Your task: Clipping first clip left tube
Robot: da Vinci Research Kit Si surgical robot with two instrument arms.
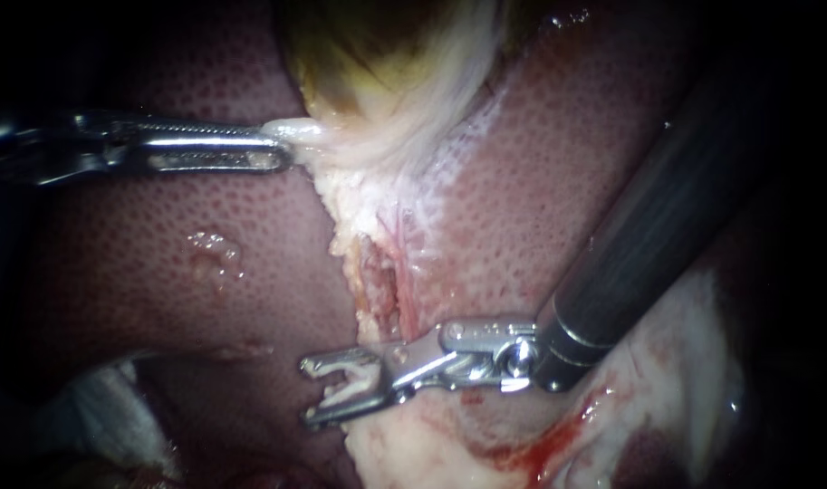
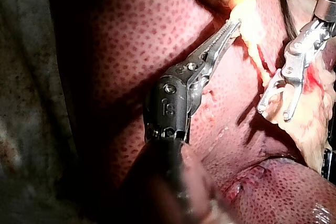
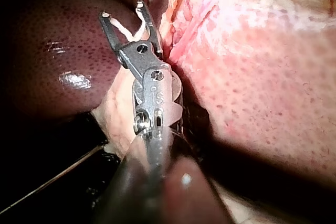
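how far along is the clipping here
Done: the slender metal left instrument has its jaws clamped on pale whitish tissue under the yellow-green gallbladder. In hand: the right instrument carries a small white clip in its jaws, around nothing. Left: close it on the tube, which I cannot pick out here; no clip sits on tissue yet.

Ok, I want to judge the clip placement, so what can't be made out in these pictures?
Endoscope view: no separate tube stands out in the ragged pale tissue ahead of the right instrument, so which strand to clip cannot be told.
Right wrist view: tissue beyond the clip is partly lost in glare.
Endoscope view: the gallbladder is cut off by the upper edge.
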